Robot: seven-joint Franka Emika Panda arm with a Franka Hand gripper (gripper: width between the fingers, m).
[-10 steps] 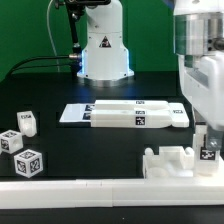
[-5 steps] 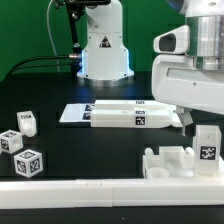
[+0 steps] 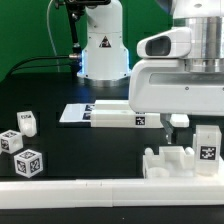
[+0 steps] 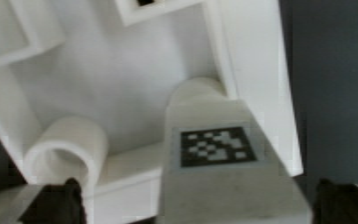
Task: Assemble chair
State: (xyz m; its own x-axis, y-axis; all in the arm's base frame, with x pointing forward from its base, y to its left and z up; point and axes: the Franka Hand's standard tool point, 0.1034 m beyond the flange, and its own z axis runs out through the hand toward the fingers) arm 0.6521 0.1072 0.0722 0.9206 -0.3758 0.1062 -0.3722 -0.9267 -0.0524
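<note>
The flat slabs [image 3: 100, 113], the pegged block [image 3: 168, 160] and the small cube-like legs [image 3: 28, 160] are white plastic, smooth and glossy, catching soft highlights. Their square tags [image 4: 215, 146] look matt, printed black on white. The table [image 3: 90, 140] is black and matt. The border rail [image 3: 80, 190] is smooth white, faintly shiny. The arm's casing [image 3: 103, 45] is glossy white plastic

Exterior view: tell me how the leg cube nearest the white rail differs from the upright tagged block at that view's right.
The leg cube is squat, about as wide as tall; the upright block is clearly taller than wide. The leg cube shows tags on three faces, the upright block one. Both are glossy white with black-and-white square tags.
</note>
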